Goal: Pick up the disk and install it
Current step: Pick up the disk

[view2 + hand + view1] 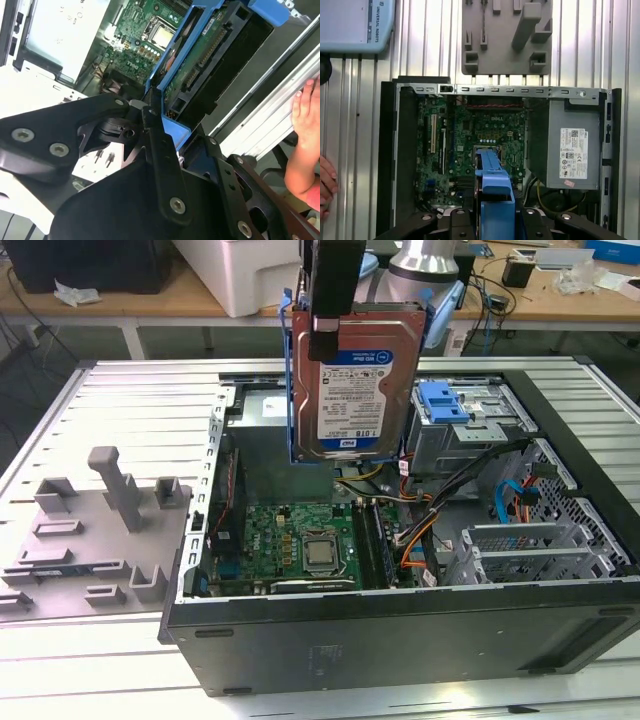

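Note:
The disk hangs upright above the open computer case, its silver face with the white-and-blue label turned toward the exterior view. A blue carrier bracket frames its edges. My gripper comes down from above and is shut on the disk's upper edge, one black finger lying across the silver face. In the second wrist view the disk shows its green circuit-board side between my black fingers. In the first wrist view the blue carrier edge sticks out from my gripper over the motherboard.
Inside the case lie the motherboard with its processor, cables and a drive cage with a blue bracket. The power supply fills one corner. A grey fixture plate lies at the exterior view's left. A person's hand rests beside the case.

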`<action>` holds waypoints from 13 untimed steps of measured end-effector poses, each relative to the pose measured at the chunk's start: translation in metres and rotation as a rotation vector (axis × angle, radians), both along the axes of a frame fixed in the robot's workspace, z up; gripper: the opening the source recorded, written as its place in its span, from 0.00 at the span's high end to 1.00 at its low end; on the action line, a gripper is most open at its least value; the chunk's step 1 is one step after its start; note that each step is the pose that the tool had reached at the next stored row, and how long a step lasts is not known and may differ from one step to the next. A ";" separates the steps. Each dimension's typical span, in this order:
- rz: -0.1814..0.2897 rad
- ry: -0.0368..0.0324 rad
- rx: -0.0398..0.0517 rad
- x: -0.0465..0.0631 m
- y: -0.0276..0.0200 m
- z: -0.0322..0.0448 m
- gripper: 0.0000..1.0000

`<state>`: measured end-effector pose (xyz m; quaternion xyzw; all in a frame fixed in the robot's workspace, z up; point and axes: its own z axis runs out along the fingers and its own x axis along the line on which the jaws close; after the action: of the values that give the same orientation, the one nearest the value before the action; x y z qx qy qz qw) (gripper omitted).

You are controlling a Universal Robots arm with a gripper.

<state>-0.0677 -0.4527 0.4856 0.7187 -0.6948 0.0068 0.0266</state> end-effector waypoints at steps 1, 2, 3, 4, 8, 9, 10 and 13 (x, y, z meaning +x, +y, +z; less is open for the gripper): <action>0.000 -0.0001 0.0001 0.001 -0.0011 0.0000 0.63; 0.000 -0.0002 0.0005 0.002 -0.0025 0.0000 0.63; 0.000 -0.0002 0.0009 0.002 -0.0038 0.0000 0.63; 0.000 -0.0003 0.0020 0.004 -0.0060 0.0000 0.63; 0.000 -0.0006 0.0086 0.009 -0.0134 0.0000 0.63; 0.000 -0.0006 0.0100 0.011 -0.0149 0.0000 0.63; 0.000 -0.0006 0.0116 0.012 -0.0165 0.0000 0.63; 0.000 -0.0006 0.0168 0.016 -0.0211 0.0000 0.63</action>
<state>-0.0518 -0.4739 0.4856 0.7189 -0.6948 0.0012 0.0204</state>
